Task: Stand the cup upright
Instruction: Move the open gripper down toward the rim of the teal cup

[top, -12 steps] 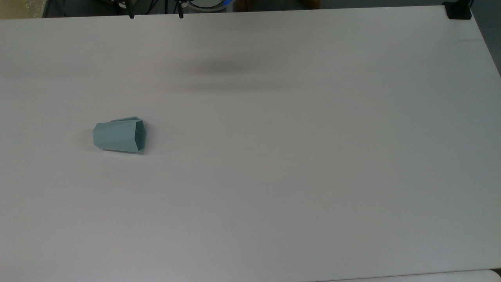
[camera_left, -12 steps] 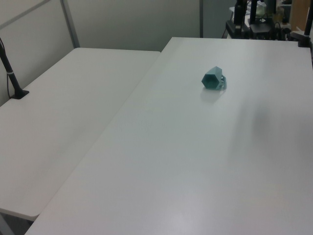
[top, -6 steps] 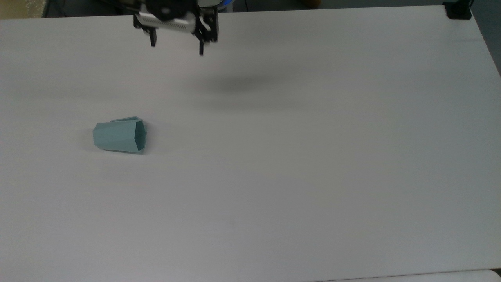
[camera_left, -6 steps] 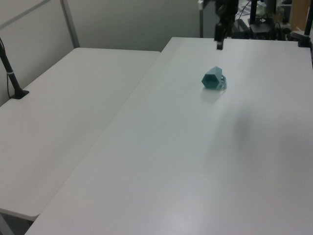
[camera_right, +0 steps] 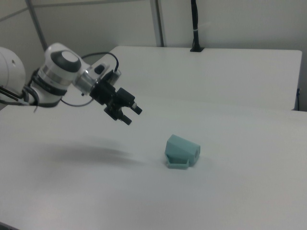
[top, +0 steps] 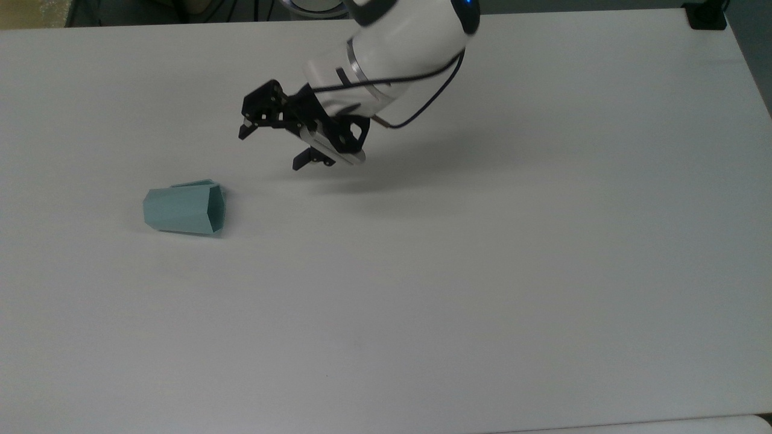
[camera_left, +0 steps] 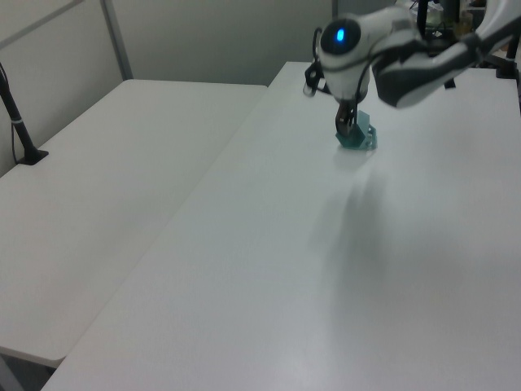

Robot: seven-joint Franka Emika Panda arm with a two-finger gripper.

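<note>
Cup (top: 184, 209) sideways; pincer (top: 271, 147) agape, empty

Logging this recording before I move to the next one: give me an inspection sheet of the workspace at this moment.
Surface: white table, bare apart from the cup.
Job's things: cup lies on its side, mouth toward the top view's right, handle against the table.
Clutter: nothing seen.
Grippers: gripper in the air, apart from the cup, fingers open, holding nothing.
Cables: dark cable loops along the wrist.
Surroundings: second white table alongside, black post on it.

No readable text or labels anywhere.
</note>
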